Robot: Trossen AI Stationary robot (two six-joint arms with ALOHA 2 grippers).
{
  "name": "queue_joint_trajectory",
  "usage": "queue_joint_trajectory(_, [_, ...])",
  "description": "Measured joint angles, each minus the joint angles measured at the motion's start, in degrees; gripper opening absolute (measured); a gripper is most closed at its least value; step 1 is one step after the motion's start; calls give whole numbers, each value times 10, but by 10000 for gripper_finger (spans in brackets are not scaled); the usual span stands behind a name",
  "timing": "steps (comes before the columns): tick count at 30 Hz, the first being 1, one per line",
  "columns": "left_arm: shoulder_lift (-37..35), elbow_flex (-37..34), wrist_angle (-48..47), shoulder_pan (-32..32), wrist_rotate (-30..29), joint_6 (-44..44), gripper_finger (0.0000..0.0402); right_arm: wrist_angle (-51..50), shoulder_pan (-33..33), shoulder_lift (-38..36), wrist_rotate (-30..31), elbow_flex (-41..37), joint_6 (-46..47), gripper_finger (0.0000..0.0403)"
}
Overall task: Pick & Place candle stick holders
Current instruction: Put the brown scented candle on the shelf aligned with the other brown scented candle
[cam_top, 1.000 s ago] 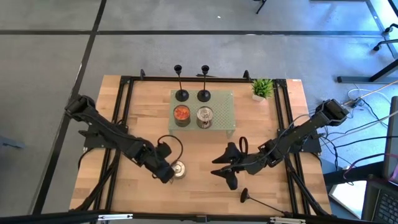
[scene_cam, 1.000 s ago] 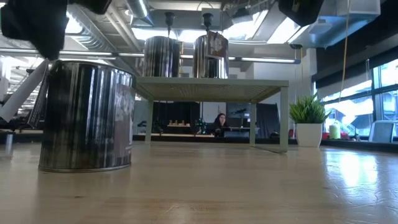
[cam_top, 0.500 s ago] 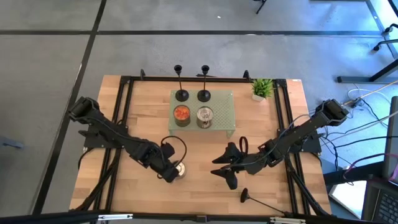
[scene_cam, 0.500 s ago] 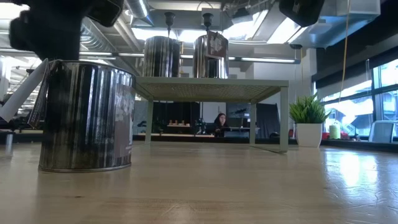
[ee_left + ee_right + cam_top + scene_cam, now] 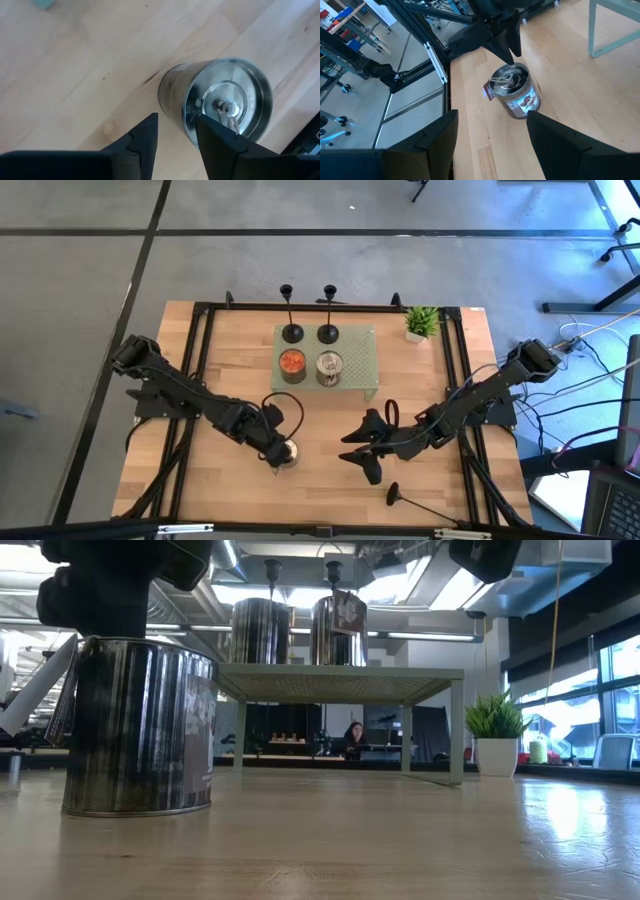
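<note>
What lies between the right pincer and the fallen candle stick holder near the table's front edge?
Only bare wood table, in the high view: the right pincer, open, hangs above the lying candle stick holder, apart from it.

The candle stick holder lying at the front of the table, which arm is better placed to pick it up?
Probably the right. Its open end effector hovers just behind the fallen candle stick holder, with bare table between. The left end effector is farther off, open over the silver can.
</note>
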Motion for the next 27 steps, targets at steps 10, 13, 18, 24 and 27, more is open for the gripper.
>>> queue_joint_trajectory(10, [0,0,-1,0,6,11,113,0,0,0,5,0,0,241])
queue_joint_trajectory(13, [0,0,-1,0,6,13,115,0,0,0,5,0,0,241])
queue_joint_trajectory(18, [20,0,3,0,22,14,115,0,0,0,10,0,0,241])
queue_joint_trajectory(24, [46,3,45,-5,37,18,116,0,0,0,11,0,0,241])
queue_joint_trajectory(27, [46,3,50,-5,35,19,108,0,0,0,11,0,6,241])
